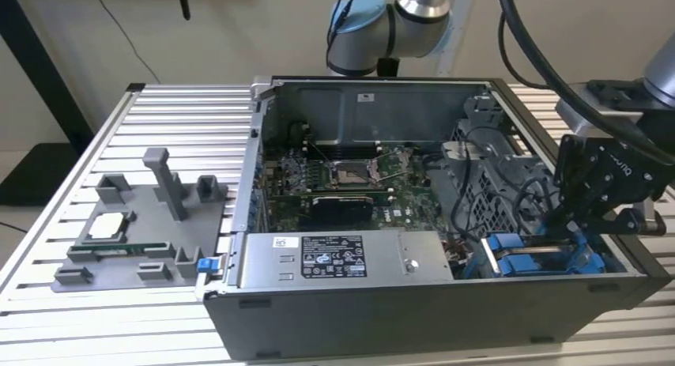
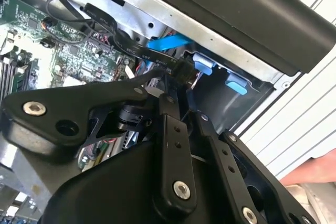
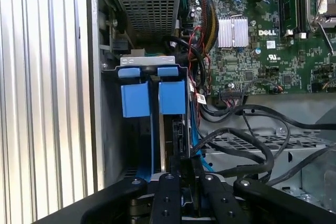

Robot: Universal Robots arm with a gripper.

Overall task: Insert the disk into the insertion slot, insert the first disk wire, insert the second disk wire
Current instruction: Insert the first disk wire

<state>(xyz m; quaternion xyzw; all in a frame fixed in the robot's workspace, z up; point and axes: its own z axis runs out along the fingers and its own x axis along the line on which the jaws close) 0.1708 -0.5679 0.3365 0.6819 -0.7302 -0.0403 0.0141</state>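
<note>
Disk (image 3: pixel 176 129) is seen edge-on in the slot (image 3: pixel 147 61), under the blue tabs (image 3: pixel 172 97). It's judged seated, so that step is prob. done. The slot lies in the corner of the case (image 1: pixel 422 318) at the exterior view's right, beside the PSU (image 1: pixel 337 259).

Gripper (image 2: pixel 176 80) is found low in that corner. Fingers (image 3: pixel 167 198) are drawn together. As far as can be judged in both wrist views, they are clamped on the black plug (image 2: pixel 185 71) of a flat black wire (image 2: pixel 126 43). The plug is held right at the disk's rear edge; whether it's mated can't be told.

Handling: the wire is judged soft & floppy, so no push can be passed through it. It's best held by the plug body, which is small, stiff plastic. The plug is prob. keyed w/ fragile contacts, so it must be kept square to the port & force kept low. Smooth plastic may slip if gripped at the very tip. The disk is judged stiff, fairly heavy for its size & shock-sensitive. It's best taken by the carrier's sides, not the label face.

Pose: in the exterior view the arm (image 1: pixel 422 18) is seen reaching over the case from the upper right. The wrist is bent at the exterior view's right, w/ the gripper body pointed down & inward to the bay. Loose cables (image 3: pixel 262 113) are draped near the fingers, so snagging is a risk.
</note>
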